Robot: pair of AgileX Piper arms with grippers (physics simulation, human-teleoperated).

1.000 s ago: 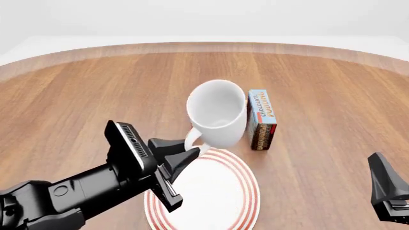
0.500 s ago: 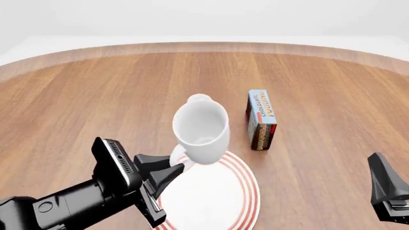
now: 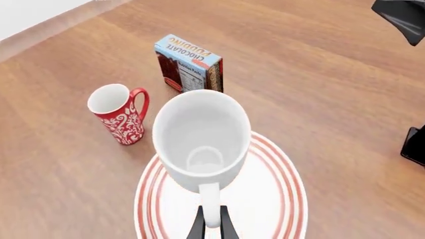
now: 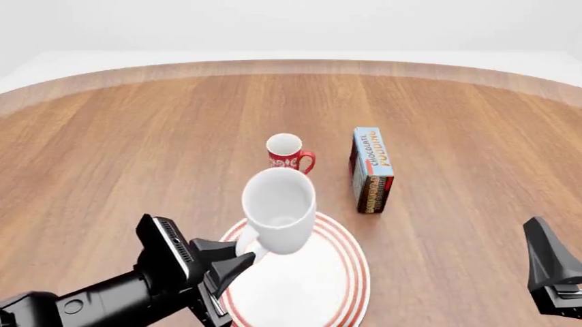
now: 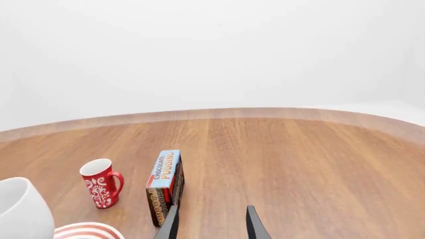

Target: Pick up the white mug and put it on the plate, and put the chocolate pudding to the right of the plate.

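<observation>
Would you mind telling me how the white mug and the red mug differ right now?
The white mug is plain, glossy and wide; the red mug is slimmer and carries white ornament. The white mug is held by its handle in the left gripper above the plate, tilted, while the red mug stands upright on the table, untouched. Both are open-topped, empty and have a loop handle.

1. The plate (image 4: 341,272) runs off the near picture edge in the front view.
2. The white mug (image 4: 279,211) hides the plate's far-left rim there.
3. The right gripper (image 4: 555,283) is cut off at the right.
</observation>
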